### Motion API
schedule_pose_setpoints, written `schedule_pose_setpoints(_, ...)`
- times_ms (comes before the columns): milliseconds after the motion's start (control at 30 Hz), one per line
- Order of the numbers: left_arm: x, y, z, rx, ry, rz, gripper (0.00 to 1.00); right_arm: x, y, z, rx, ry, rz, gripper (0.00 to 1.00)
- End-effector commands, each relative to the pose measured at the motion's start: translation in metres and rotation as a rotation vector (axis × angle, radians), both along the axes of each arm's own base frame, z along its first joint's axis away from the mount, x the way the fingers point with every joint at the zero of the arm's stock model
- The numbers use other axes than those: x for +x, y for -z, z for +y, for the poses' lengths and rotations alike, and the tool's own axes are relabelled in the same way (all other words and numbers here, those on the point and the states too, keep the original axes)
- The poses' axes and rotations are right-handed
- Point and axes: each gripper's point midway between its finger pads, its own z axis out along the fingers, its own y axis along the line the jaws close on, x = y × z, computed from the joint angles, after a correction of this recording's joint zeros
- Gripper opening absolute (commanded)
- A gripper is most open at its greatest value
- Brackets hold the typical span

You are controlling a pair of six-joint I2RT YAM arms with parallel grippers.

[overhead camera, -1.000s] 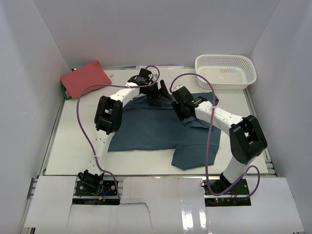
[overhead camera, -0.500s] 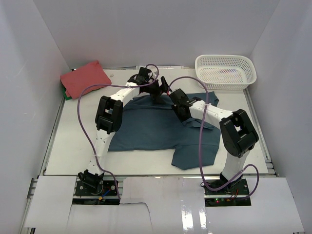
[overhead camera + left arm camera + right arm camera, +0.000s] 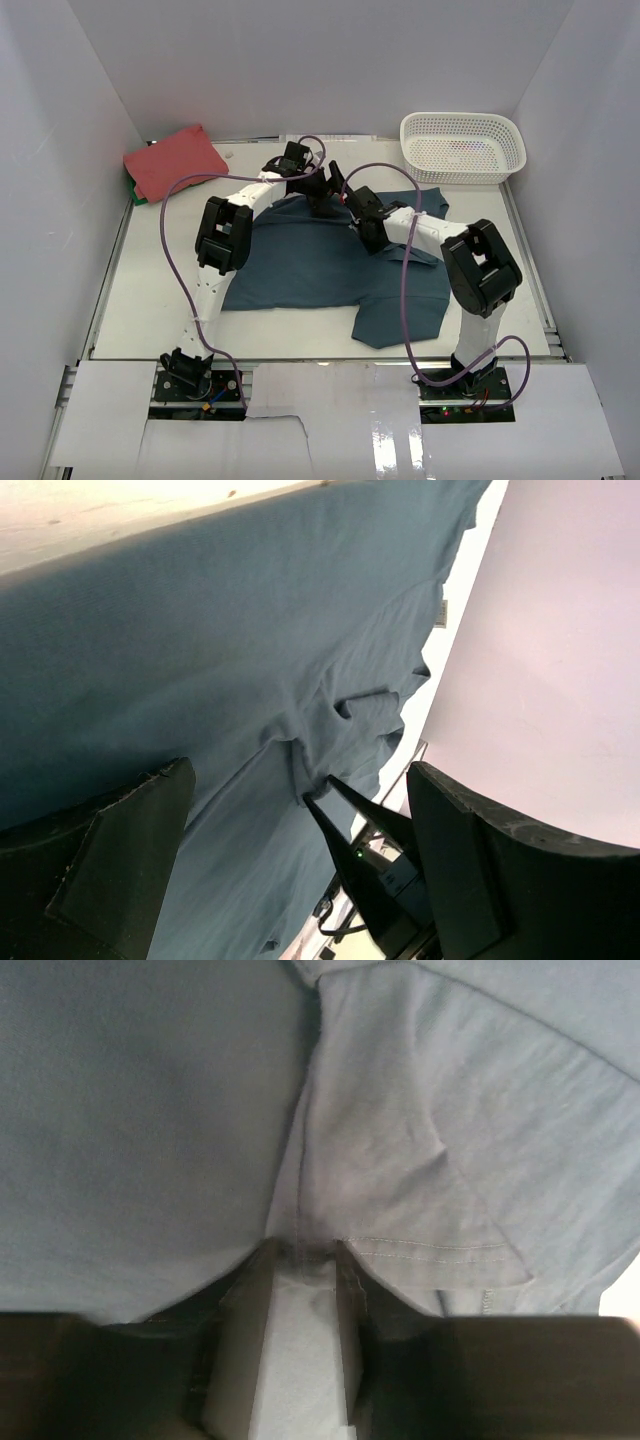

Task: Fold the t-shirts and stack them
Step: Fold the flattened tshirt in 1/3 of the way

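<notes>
The right gripper point(image 3: 300, 1255) has its jaws drawn in on a raised ridge of the dark teal-blue t-shirt point(image 3: 300, 265). The cloth runs between the fingers along a seam, and from the blurred wrist view it seems not yet pinched. Just beside it, the left gripper point(image 3: 300, 770) hangs over the same shirt near its far edge, jaws spread wide and holding nothing. The shirt lies mostly flat across the middle of the table point(image 3: 150, 290), with one part folded at its near right. The coral-red t-shirt point(image 3: 175, 160) sits folded in the far left corner, and a white basket point(image 3: 463, 147) sits at the far right.
</notes>
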Motion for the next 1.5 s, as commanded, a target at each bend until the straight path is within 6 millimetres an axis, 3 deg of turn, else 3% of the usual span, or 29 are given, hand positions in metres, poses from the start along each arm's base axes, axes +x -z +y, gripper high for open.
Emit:
schedule_pose_setpoints(0, -0.003, -0.013, -0.001, -0.015, 0.016, -0.028, 0.98, 0.007, 0.0, 0.008, 0.024, -0.001, -0.007, 0.3)
schedule_pose_setpoints(333, -0.005, -0.013, 0.002, -0.009, 0.016, -0.03, 0.98, 0.001, -0.001, 0.014, 0.062, -0.013, 0.022, 0.08)
schedule_pose_setpoints(733, -0.006, -0.012, 0.003, -0.005, 0.017, -0.03, 0.97, -0.005, -0.025, 0.036, 0.18, -0.026, 0.053, 0.08)
schedule_pose_setpoints(1000, -0.009, -0.009, 0.003, 0.002, 0.021, -0.029, 0.97, -0.015, -0.028, 0.056, 0.269, 0.005, 0.156, 0.08)
schedule_pose_setpoints(1167, -0.008, -0.008, 0.004, 0.0, 0.023, -0.028, 0.97, -0.022, -0.026, 0.073, 0.327, 0.016, 0.253, 0.11)
schedule_pose_setpoints(1233, -0.009, -0.008, 0.004, 0.0, 0.024, -0.026, 0.97, -0.025, -0.028, 0.08, 0.358, 0.013, 0.288, 0.2)
schedule_pose_setpoints(1300, -0.01, -0.008, 0.004, 0.0, 0.027, -0.026, 0.97, -0.028, -0.029, 0.082, 0.374, 0.012, 0.322, 0.28)
schedule_pose_setpoints(1467, -0.01, -0.009, 0.004, 0.001, 0.028, -0.032, 0.97, -0.022, -0.041, 0.072, 0.372, 0.041, 0.299, 0.34)
